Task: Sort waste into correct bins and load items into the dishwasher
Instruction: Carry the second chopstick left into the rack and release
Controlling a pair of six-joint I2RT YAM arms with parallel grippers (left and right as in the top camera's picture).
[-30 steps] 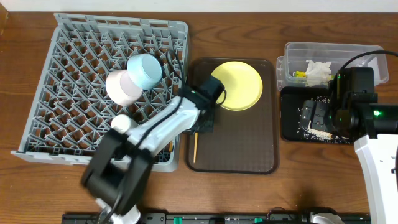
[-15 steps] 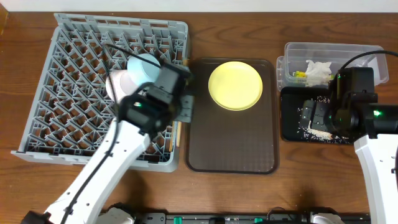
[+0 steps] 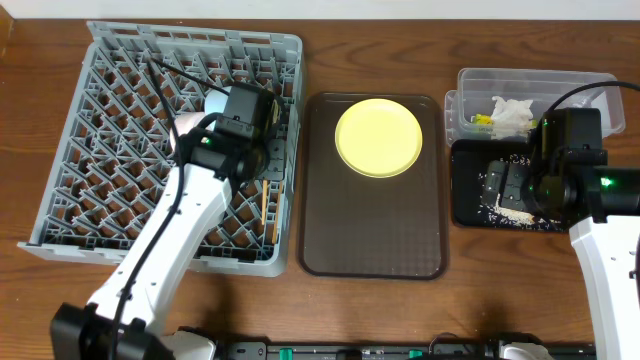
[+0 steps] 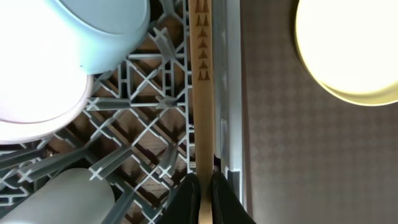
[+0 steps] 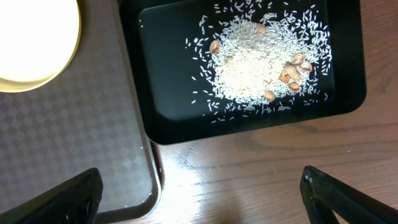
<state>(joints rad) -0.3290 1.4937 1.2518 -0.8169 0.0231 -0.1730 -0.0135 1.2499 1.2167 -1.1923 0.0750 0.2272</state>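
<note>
My left gripper (image 4: 204, 200) is shut on one thin wooden chopstick (image 4: 203, 87) and holds it over the right edge of the grey dishwasher rack (image 4: 155, 118). From overhead the chopstick lies lengthwise just inside the rack (image 3: 110, 150), below the left gripper (image 3: 262, 165). In the rack sit the light blue bowl (image 4: 99, 31), the pinkish-white bowl (image 4: 31, 106) and the white cup (image 4: 62, 196). On the brown tray (image 3: 375, 230) rests the yellow plate (image 3: 378, 137). My right gripper (image 5: 205, 199) stands open above the black tray (image 5: 155, 93), which holds rice scraps (image 5: 255, 62).
The clear tub (image 3: 560, 82) at the back right holds the white napkin (image 3: 512, 112) and the green-and-yellow wrapper (image 3: 483, 120). The black tray (image 3: 465, 200) sits just in front of it. Bare wooden table (image 5: 249, 174) runs along the front edge.
The left arm swung left from the brown tray to the rack's right edge, carrying one chopstick. The right arm has not moved.
</note>
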